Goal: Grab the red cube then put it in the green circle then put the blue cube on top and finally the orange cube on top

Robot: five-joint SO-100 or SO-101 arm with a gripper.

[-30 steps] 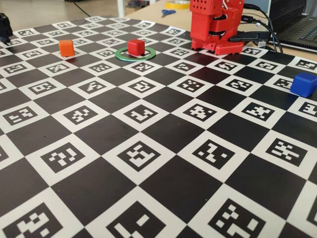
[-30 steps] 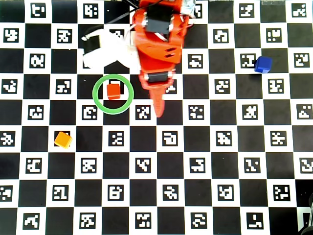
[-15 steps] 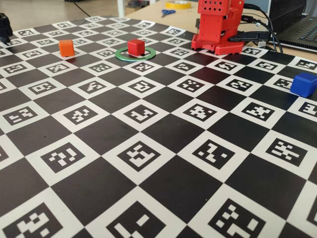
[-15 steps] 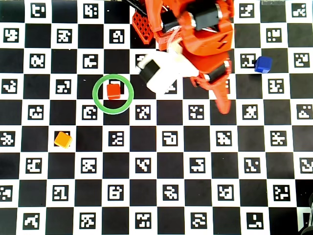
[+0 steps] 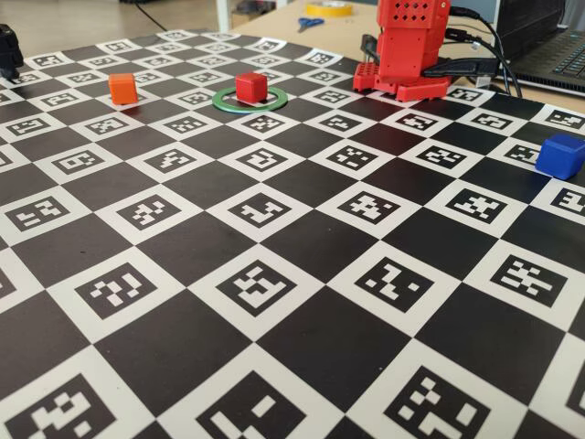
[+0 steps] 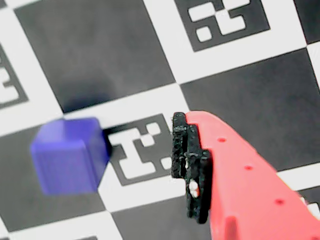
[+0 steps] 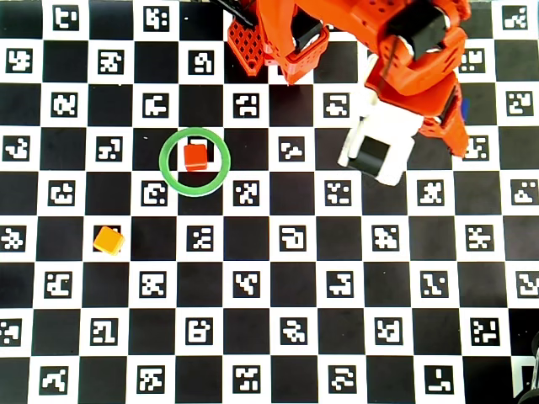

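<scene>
Blue cube near the board's right edge in the fixed view, under the gripper; finger state unclear. Red cube inside green circle, ready for stacking.

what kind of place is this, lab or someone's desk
Probably a robotics test bench in a lab or office. The table is covered by a black-and-white checkered marker board of the sort used for camera calibration, a red 3D-printed robot arm stands on it, and a laptop with cables sits behind.
</scene>
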